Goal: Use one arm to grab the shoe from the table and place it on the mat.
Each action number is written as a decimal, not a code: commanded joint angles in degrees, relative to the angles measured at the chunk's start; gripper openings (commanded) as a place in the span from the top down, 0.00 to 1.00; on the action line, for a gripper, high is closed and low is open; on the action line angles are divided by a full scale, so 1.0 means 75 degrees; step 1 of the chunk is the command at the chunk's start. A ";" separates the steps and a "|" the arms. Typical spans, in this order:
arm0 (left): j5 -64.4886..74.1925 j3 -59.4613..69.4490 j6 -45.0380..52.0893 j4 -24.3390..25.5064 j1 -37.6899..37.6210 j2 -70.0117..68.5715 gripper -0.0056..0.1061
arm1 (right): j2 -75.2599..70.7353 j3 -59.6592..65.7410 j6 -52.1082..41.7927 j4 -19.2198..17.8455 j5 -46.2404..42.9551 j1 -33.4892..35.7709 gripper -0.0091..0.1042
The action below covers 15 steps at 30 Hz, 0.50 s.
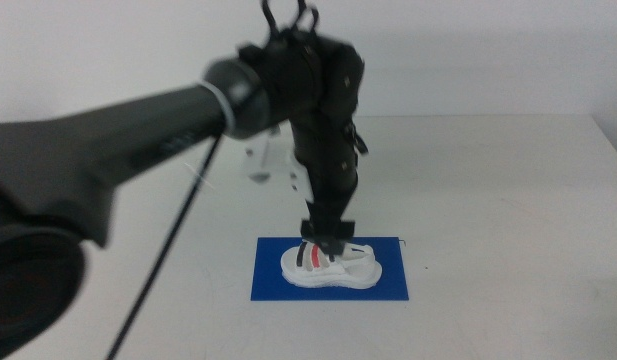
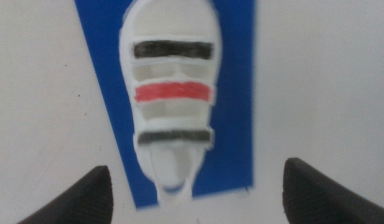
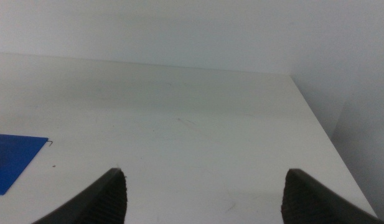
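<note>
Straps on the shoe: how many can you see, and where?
3, across the top of the shoe lying on the mat: a black strap, a red strap in the middle, another black strap. None looks hidden.

A robot lab is shown: a plain white table (image 1: 508, 200), a bare white wall, and a big black arm (image 1: 138, 140) at 9 o'clock.
</note>
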 commanded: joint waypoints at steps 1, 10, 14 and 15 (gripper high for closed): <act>0.0166 -0.0225 -0.0177 0.0160 -0.0005 -0.0934 0.11 | -0.0198 0.0037 -0.0058 -0.0069 -0.0583 0.0005 0.35; 0.0914 -0.0195 0.0548 0.0352 -0.0005 -0.2581 0.11 | -0.0198 0.0037 -0.0058 -0.0069 -0.0583 0.0005 0.35; 0.0914 -0.0195 0.2338 0.0843 -0.0005 -0.3137 0.11 | -0.0198 0.0037 -0.0058 -0.0069 -0.0583 0.0005 0.35; 0.0914 -0.0188 0.2931 0.1034 -0.0005 -0.3264 0.11 | -0.0198 0.0037 -0.0058 -0.0069 -0.0583 0.0005 0.35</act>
